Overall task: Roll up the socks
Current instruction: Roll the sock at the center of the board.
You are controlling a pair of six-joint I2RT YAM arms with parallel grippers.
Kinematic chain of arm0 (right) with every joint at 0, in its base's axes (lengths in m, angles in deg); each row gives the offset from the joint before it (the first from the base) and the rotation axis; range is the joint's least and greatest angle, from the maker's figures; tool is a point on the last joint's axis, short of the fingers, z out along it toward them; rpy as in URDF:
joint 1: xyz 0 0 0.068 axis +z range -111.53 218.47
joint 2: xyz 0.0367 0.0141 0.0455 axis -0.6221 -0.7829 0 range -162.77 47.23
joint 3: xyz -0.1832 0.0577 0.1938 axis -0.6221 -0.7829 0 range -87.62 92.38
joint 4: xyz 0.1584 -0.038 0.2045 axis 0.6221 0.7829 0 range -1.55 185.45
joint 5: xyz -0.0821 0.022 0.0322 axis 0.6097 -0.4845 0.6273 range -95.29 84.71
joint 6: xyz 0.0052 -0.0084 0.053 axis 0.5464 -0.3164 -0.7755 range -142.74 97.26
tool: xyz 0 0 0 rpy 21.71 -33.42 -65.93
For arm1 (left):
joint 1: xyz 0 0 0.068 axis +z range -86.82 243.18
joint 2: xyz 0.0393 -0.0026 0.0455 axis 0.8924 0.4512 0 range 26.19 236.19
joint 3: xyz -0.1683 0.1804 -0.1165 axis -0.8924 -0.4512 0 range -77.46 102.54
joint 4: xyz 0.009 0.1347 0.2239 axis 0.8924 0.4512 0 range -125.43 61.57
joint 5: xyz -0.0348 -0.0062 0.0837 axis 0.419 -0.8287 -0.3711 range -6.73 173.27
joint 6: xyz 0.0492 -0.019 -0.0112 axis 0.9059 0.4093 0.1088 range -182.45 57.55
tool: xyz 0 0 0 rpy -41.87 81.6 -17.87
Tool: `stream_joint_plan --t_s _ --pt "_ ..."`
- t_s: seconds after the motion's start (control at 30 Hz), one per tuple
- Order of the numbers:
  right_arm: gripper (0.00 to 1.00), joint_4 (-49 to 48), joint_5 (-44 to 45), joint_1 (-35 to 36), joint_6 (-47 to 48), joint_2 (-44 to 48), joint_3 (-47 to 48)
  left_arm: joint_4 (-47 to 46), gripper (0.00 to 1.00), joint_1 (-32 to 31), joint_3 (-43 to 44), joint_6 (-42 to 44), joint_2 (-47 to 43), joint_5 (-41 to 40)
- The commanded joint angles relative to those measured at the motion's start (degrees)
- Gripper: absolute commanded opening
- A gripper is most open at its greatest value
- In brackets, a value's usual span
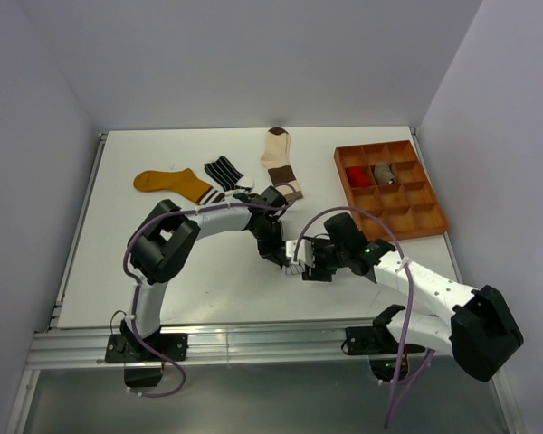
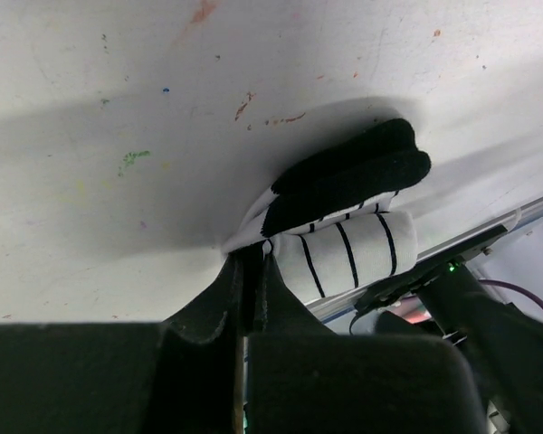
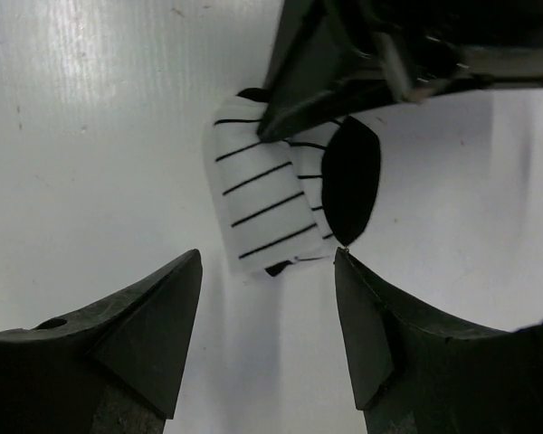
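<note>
near the middle of the white table [image 1: 109, 271], a little toward five o'clock from its centre, lies a white sock with thin black stripes [image 3: 253, 199], rolled into a short, fat bundle with a black patch of its fabric showing on one side. the left gripper [image 2: 251, 260] comes at it from ten o'clock, its two dark fingers pressed together and pinching a loose white edge of the roll. the right gripper [image 3: 267, 258] faces it from four o'clock with its jaws spread wide, one tip on each side of the bundle's near end; i cannot tell whether either tip touches the cloth. along the far edge, close beside the left arm, three more socks lie flat: a mustard sock [image 1: 170, 183] at eleven o'clock, a black sock with white stripes [image 1: 223, 171] just beside it, and a cream sock with brown patches [image 1: 279, 154] at twelve o'clock. an orange-brown tray [image 1: 432, 220] sits at two o'clock, with a red item [image 1: 355, 174] and a grey item [image 1: 385, 173] in neighbouring compartments near its far end.
</note>
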Motion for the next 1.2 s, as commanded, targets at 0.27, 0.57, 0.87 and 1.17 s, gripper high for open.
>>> stream_joint_plan --t_s 0.27,0.57,0.87,1.17 --pt "0.67 -9.8 10.7 9.5 4.0 -3.9 -3.7 1.3 0.0 -0.1 0.8 -1.7 2.1 0.7" --pt "0.5 -12.8 14.3 11.9 2.2 -10.4 -2.4 0.1 0.0 0.5 0.5 -2.1 2.2 1.8" --pt "0.17 -6.7 9.5 7.4 -0.9 -13.5 0.9 -8.0 0.06 1.1 -4.8 -7.8 -1.9 3.6" --pt "0.11 13.5 -8.1 -5.3 2.6 -25.0 14.1 -27.4 0.06 0.1 -19.1 -21.7 -11.7 1.2"
